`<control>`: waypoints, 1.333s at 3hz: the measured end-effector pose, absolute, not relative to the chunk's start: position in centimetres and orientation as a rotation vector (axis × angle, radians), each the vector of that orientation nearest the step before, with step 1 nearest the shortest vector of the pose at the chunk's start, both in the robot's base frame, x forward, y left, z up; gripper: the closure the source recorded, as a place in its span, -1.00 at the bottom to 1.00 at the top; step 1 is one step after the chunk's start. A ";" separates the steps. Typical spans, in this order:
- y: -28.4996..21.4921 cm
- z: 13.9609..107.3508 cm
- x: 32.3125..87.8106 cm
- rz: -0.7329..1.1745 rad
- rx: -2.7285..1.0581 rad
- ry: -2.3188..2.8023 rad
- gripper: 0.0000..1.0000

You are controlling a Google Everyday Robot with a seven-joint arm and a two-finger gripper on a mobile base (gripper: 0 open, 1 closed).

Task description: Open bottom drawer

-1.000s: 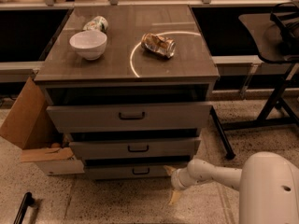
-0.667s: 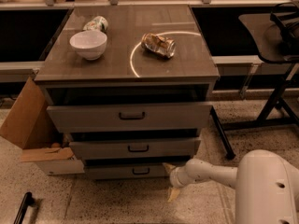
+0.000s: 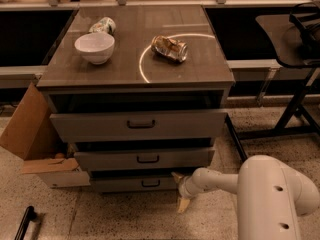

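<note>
The bottom drawer [image 3: 125,184] is the slimmest grey-brown front at the foot of the cabinet, with a small dark pull handle [image 3: 150,183] at its centre. It stands slightly out, like the two drawers above it. My gripper [image 3: 179,191] is low near the floor, in front of the drawer's right end and to the right of the handle. Its two tan fingers [image 3: 183,204] are spread apart with nothing between them. My white arm [image 3: 270,194] reaches in from the lower right.
On the cabinet top [image 3: 125,66] are a white bowl [image 3: 94,47], a can lying behind it [image 3: 103,24] and a crushed can [image 3: 170,48]. An open cardboard box [image 3: 31,134] leans at the left. A black stand's legs [image 3: 295,111] are at the right. A dark object [image 3: 24,223] lies on the floor.
My gripper has shifted a little to the left, closer to the bottom drawer's front. The drawers have not moved.
</note>
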State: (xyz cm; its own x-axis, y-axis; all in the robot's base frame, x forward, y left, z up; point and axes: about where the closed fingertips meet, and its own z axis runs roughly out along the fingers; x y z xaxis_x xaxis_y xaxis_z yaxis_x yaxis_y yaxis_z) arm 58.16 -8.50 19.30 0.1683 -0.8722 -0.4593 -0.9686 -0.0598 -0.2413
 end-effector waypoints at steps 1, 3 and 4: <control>-8.0 18.2 59.1 0.273 -1.978 1.737 -1.00; -7.3 16.8 60.8 0.281 -1.983 1.745 -1.00; -6.7 15.4 60.0 0.330 -1.992 1.753 -0.65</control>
